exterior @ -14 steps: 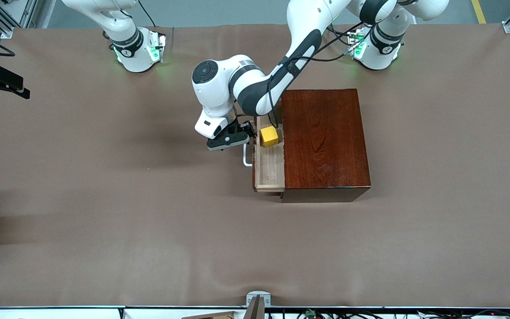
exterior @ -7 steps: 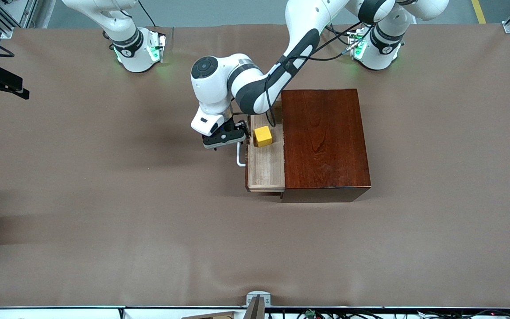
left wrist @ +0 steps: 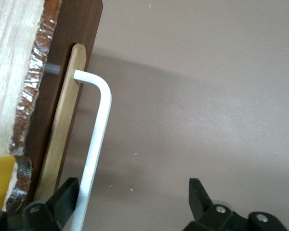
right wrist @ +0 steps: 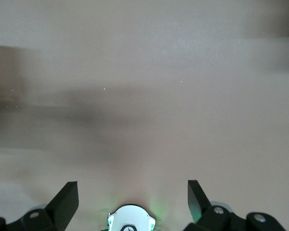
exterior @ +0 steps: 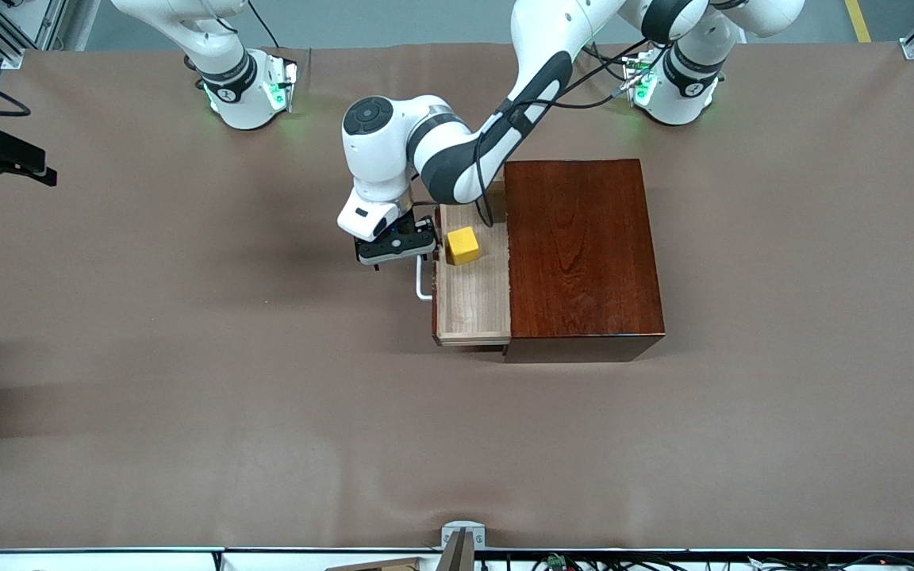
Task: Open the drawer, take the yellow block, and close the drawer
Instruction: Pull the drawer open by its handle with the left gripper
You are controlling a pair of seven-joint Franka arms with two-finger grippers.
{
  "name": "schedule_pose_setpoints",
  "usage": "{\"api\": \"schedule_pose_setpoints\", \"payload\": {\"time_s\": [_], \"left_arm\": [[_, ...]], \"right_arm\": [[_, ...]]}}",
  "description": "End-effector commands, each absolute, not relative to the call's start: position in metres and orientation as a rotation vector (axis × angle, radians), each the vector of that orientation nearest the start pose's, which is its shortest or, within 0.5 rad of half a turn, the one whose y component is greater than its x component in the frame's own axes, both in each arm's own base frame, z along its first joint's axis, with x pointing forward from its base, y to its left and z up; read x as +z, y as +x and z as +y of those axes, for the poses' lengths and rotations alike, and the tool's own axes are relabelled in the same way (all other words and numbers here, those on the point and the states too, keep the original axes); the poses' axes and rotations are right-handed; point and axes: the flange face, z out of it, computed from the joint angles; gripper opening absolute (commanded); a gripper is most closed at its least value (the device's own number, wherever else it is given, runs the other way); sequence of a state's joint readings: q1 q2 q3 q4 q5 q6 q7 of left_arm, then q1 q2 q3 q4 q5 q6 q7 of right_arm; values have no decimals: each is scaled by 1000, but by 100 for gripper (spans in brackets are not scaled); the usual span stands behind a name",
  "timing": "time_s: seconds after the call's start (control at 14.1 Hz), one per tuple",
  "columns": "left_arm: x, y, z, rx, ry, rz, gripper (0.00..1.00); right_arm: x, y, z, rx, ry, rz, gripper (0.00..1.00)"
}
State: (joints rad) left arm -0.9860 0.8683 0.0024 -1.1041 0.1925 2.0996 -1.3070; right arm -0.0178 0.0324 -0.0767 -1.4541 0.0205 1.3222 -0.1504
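Your left arm comes from its base at the top of the front view, bends at the elbow above the brown box (exterior: 580,254), and turns its wrist down beside the box's open drawer (exterior: 473,305). The left gripper (exterior: 396,247) sits at the white handle (exterior: 422,284) on the drawer front; in the left wrist view its fingers (left wrist: 66,195) stand wide apart, one just touching the handle (left wrist: 96,139), the other well clear over bare table (exterior: 187,357). The drawer is pulled partway out of the box toward the right arm's end. The yellow block (exterior: 462,245) rests inside the drawer, near the drawer front, close to the gripper. Your right arm waits near its base; the right gripper (right wrist: 132,197) hangs over the table with its jaws spread wide, holding nothing.
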Motion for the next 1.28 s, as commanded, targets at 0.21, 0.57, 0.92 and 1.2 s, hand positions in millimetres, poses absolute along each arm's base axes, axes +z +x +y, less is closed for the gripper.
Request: {"api": "schedule_pose_setpoints", "payload": {"time_s": [0.21, 0.57, 0.92, 1.2], "left_arm": [[389, 448, -634, -356, -3161, -472, 100], [500, 473, -576, -429, -3139, -568, 100], [576, 503, -484, -377, -3052, -569, 100], [623, 515, -410, -305, -2979, -624, 100]], "right_arm": [[645, 536, -54, 234, -3108, -87, 100], [639, 538, -54, 264, -3103, -76, 100], [631, 535, -50, 329, -3098, -16, 100], [628, 535, -42, 355, -3102, 266, 100]]}}
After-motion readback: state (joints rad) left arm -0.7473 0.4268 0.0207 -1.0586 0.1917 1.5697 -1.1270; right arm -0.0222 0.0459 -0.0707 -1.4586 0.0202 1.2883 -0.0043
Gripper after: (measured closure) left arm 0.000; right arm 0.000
